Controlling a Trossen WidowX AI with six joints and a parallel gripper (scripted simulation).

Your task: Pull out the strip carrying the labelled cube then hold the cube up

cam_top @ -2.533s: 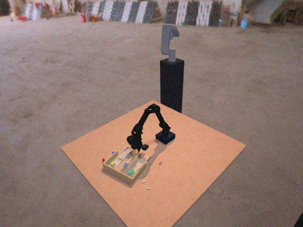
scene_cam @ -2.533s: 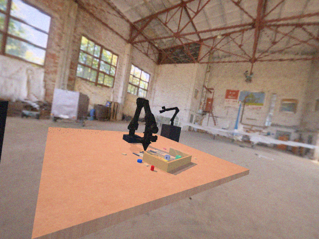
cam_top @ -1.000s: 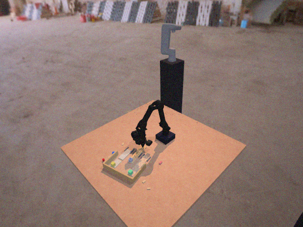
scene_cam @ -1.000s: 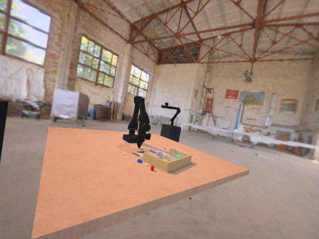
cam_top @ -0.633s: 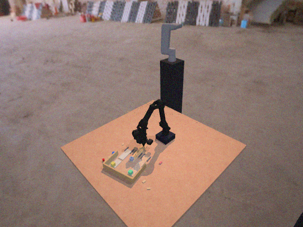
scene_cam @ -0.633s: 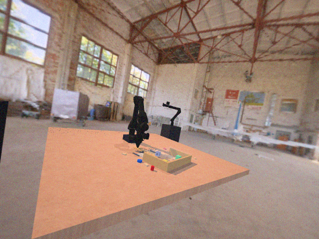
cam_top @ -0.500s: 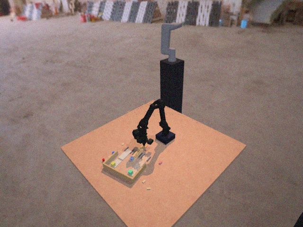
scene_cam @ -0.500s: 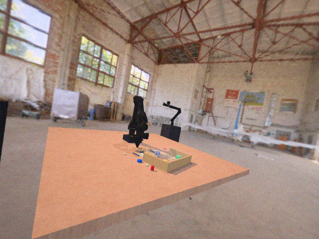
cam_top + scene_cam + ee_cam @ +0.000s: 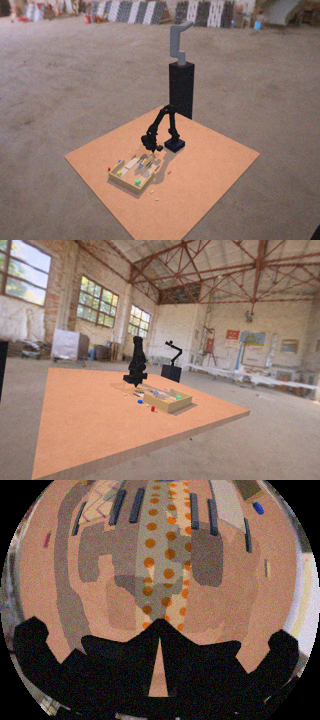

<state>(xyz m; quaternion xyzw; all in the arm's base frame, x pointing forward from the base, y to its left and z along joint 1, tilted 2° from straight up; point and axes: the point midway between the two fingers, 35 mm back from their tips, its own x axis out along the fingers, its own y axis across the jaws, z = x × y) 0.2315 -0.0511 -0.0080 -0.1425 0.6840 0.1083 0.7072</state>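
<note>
The orange-dotted strip (image 9: 159,555) (image 9: 148,160) runs out between dark guide bars toward the arm base. The light blue labelled cube (image 9: 140,165) (image 9: 155,393) stands at the strip's tray-side part; its exact contact is too small to tell. My gripper (image 9: 153,152) (image 9: 136,386) (image 9: 160,622) is shut with nothing between the fingers. Its tips are at or just over the dotted strip's near end; whether they touch it is unclear. A zigzag-marked strip (image 9: 100,505) and a plain pale strip (image 9: 227,502) (image 9: 132,163) lie on either side.
The low-walled wooden tray (image 9: 125,182) (image 9: 168,407) holds a green cube (image 9: 137,182) (image 9: 178,397) and a yellow cube (image 9: 119,173). Dark guide bars (image 9: 194,511) (image 9: 137,505) flank the strip. Red (image 9: 109,169) (image 9: 152,408), blue (image 9: 139,401) (image 9: 258,508) and pink (image 9: 169,172) (image 9: 47,539) pieces lie outside the tray.
</note>
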